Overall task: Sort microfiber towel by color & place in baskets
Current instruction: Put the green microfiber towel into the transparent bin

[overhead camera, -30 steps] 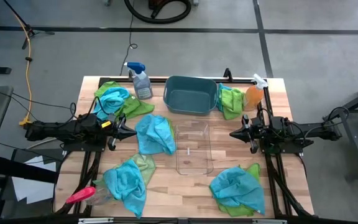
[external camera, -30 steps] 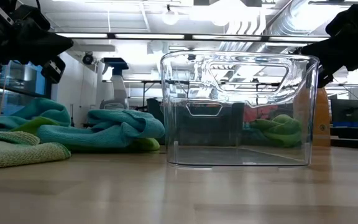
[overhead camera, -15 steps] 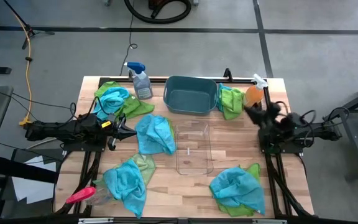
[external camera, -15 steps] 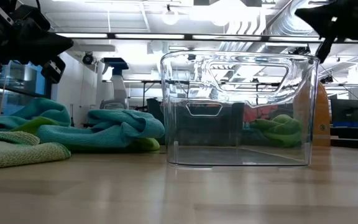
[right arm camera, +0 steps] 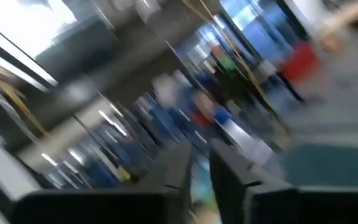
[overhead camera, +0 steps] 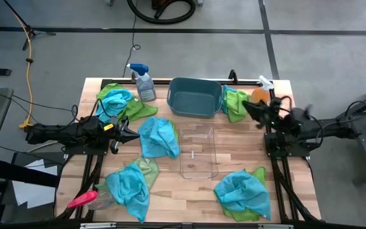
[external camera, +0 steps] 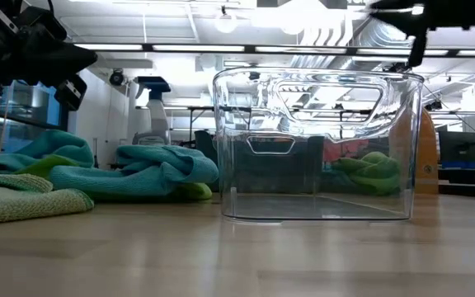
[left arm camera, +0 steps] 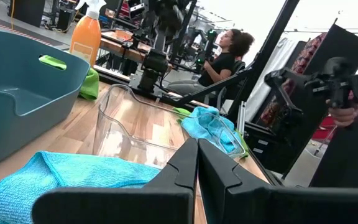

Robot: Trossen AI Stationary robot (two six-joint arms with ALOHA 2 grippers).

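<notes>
Several turquoise and lime green towels lie in heaps on the table: one turquoise at the middle [overhead camera: 159, 137], a mixed heap far left [overhead camera: 116, 102], one near left [overhead camera: 131, 184], one near right [overhead camera: 240, 191], and a green one [overhead camera: 236, 104] beside the teal tub [overhead camera: 171, 95]. The clear bin [overhead camera: 197, 152] stands at the centre. My left gripper [overhead camera: 134, 133] is shut and hovers just left of the middle turquoise towel [left arm camera: 73, 174]. My right gripper [overhead camera: 246, 109] is slightly open and raised, close to the green towel by the tub.
A blue-capped spray bottle [overhead camera: 143, 83] stands far left of the tub and an orange one [overhead camera: 259, 95] at the far right corner. A red-handled tool [overhead camera: 81, 200] lies at the near left corner. A seated person [left arm camera: 225, 59] shows beyond the table.
My right gripper has risen and swung from the table's right-middle toward the far edge, ending by the green towel next to the orange bottle, and its wrist has turned. The towels and bins have kept their places.
</notes>
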